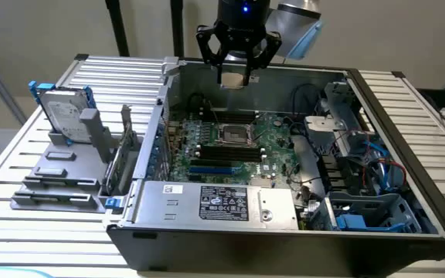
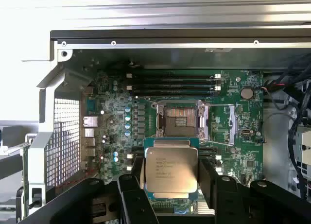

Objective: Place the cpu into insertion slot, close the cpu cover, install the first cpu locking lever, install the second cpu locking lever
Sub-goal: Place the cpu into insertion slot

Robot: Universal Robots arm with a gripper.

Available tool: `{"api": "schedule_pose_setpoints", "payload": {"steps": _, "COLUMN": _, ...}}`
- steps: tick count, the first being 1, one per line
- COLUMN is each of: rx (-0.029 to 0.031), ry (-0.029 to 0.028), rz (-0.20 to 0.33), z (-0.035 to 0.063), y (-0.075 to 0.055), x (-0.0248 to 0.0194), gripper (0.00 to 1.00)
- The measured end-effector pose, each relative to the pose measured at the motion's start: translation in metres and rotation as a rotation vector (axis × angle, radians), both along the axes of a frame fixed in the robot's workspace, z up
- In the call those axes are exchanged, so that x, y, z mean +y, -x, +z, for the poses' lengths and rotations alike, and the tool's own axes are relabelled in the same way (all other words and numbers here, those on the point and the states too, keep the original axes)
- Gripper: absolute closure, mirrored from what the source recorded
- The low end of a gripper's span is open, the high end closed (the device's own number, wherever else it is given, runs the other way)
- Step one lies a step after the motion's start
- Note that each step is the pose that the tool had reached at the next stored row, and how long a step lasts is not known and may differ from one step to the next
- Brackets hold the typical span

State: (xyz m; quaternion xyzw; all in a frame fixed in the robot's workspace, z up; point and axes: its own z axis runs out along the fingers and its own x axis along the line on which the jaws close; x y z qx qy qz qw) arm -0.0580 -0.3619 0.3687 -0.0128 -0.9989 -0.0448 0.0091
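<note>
My gripper (image 1: 236, 74) hangs above the back of the open computer case, shut on the cpu (image 1: 234, 79). In the wrist view the cpu (image 2: 171, 168) is a flat square chip with a pale metal top, held level between my two black fingers (image 2: 137, 179), with the gripper (image 2: 172, 185) closed on its two sides. The insertion slot (image 2: 179, 119) lies below and ahead of it on the green board, with a dark centre, a silvery rim and nothing in it. In the exterior view the insertion slot (image 1: 235, 134) sits mid-board. Whether the cpu cover is raised I cannot tell.
Black memory sticks (image 2: 172, 83) run alongside the socket. A grey labelled power-supply box (image 1: 218, 202) fills the case's near side. Cables and drive bays (image 1: 361, 174) crowd the exterior view's right. A hard drive in a grey rack (image 1: 64, 119) stands outside the case, on the exterior view's left.
</note>
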Motion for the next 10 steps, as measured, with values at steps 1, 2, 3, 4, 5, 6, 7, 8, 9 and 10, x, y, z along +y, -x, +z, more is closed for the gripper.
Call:
{"api": "schedule_pose_setpoints", "payload": {"steps": 1, "rx": 0.0, "ry": 0.0, "rz": 0.0, "z": 0.0, "y": 0.0, "x": 0.0, "gripper": 0.46}}
{"api": "schedule_pose_setpoints", "payload": {"steps": 2, "rx": 0.0, "ry": -0.0001, "rz": 0.0, "z": 0.0, "y": 0.0, "x": 0.0, "gripper": 0.46}}
{"api": "schedule_pose_setpoints", "payload": {"steps": 3, "rx": 0.0, "ry": 0.0, "rz": 0.0, "z": 0.0, "y": 0.0, "x": 0.0, "gripper": 0.46}}
{"api": "schedule_pose_setpoints", "payload": {"steps": 4, "rx": 0.0, "ry": -0.0001, "rz": 0.0, "z": 0.0, "y": 0.0, "x": 0.0, "gripper": 0.46}}
{"api": "schedule_pose_setpoints", "payload": {"steps": 5, "rx": 0.0, "ry": 0.0, "rz": 0.0, "z": 0.0, "y": 0.0, "x": 0.0, "gripper": 0.46}}
{"api": "schedule_pose_setpoints", "payload": {"steps": 6, "rx": 0.0, "ry": -0.0001, "rz": 0.0, "z": 0.0, "y": 0.0, "x": 0.0, "gripper": 0.46}}
{"api": "schedule_pose_setpoints", "payload": {"steps": 7, "rx": 0.0, "ry": 0.0, "rz": 0.0, "z": 0.0, "y": 0.0, "x": 0.0, "gripper": 0.46}}
{"api": "schedule_pose_setpoints", "payload": {"steps": 8, "rx": 0.0, "ry": 0.0, "rz": 0.0, "z": 0.0, "y": 0.0, "x": 0.0, "gripper": 0.46}}
{"api": "schedule_pose_setpoints", "payload": {"steps": 9, "rx": 0.0, "ry": -0.0001, "rz": 0.0, "z": 0.0, "y": 0.0, "x": 0.0, "gripper": 0.46}}
{"api": "schedule_pose_setpoints", "payload": {"steps": 10, "rx": 0.0, "ry": 0.0, "rz": 0.0, "z": 0.0, "y": 0.0, "x": 0.0, "gripper": 0.46}}
